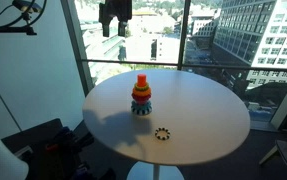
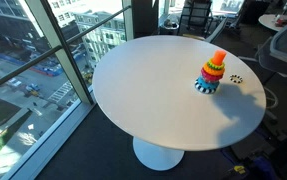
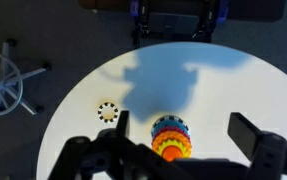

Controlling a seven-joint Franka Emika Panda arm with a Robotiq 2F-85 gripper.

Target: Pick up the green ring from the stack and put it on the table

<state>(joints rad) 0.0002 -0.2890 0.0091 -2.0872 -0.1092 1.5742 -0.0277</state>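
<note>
My pincer [image 3: 181,124]: spread wide and holding nothing. In the wrist view its two dark fingers [image 3: 249,136] come in from the bottom edge, one on each side of the stack.
My height: in an exterior view I hang well above the surface, up at the top edge of the picture against the window.
Stack [image 1: 141,95]: upright near the middle of the surface, with an orange piece on top, green under it, and a blue cog-edged base at the bottom.
Green ring [image 1: 141,101]: on the stack, high up, just under the orange top piece. In the wrist view I cannot tell it apart from its neighbours.
Dotted ring [image 1: 162,133]: pale with dark dots, lying flat on the surface near the stack but not touching it.
Surface [image 2: 143,90]: round, white, on a single central pedestal. A dark shadow falls across it in the wrist view, reaching the stack.
Around me: tall windows with city buildings outside. In the wrist view a dark frame [image 3: 178,20] stands beyond the far rim, and a star-shaped chair base [image 3: 8,82] sits on the floor.
</note>
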